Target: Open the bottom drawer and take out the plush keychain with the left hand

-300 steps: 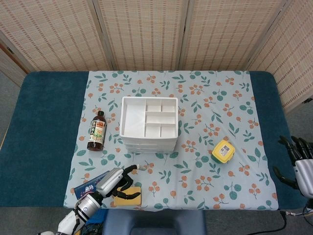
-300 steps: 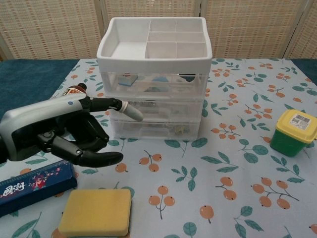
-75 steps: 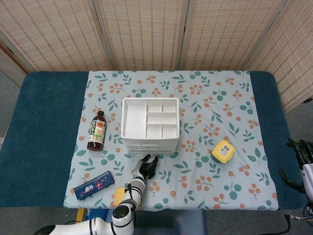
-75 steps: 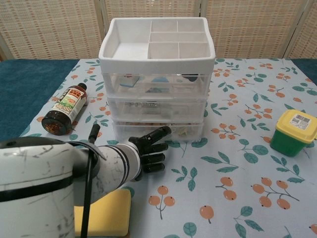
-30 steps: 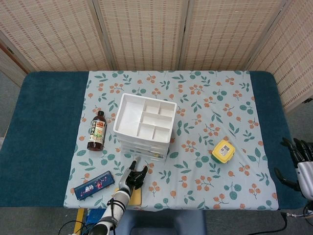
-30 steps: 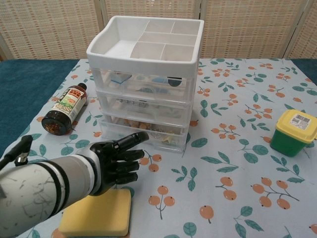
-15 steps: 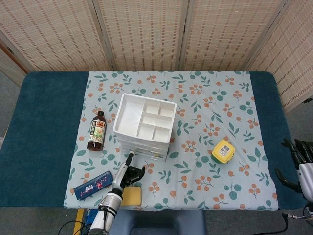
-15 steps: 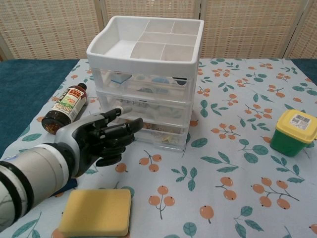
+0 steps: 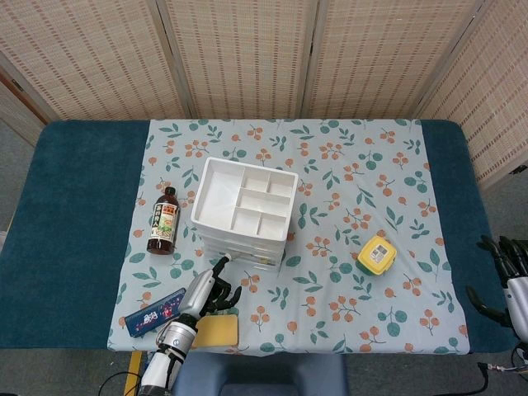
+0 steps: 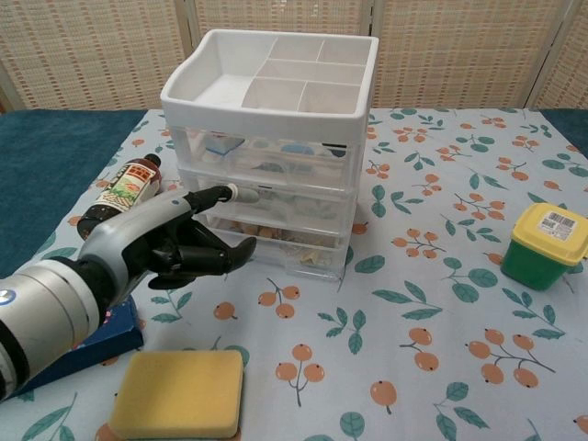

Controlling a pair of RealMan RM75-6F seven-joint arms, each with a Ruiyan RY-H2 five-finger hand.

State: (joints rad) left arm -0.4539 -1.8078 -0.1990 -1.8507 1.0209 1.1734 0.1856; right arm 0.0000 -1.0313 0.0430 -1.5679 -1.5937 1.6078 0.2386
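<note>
The white three-drawer unit [image 9: 244,213] [image 10: 273,147] stands skewed on the floral cloth, with an open tray on top. Its clear bottom drawer [image 10: 287,253] looks pushed in; small brownish items show through its front, and I cannot make out the plush keychain. My left hand [image 10: 173,243] [image 9: 206,292] hovers just left of the drawer fronts, holding nothing. One finger points at the middle drawer's left end and the thumb reaches toward the bottom drawer. My right hand [image 9: 506,276] hangs at the table's right edge, fingers spread and empty.
A dark sauce bottle [image 9: 163,220] [image 10: 122,197] lies left of the drawers. A blue pencil case [image 9: 154,310] and a yellow sponge [image 10: 179,393] sit at the front left. A yellow-lidded green tub [image 10: 546,244] stands to the right.
The drawer unit turned askew between 2.5 s and 1 s ago. Since half a second ago my left hand has drifted a little left. The right hand has barely moved.
</note>
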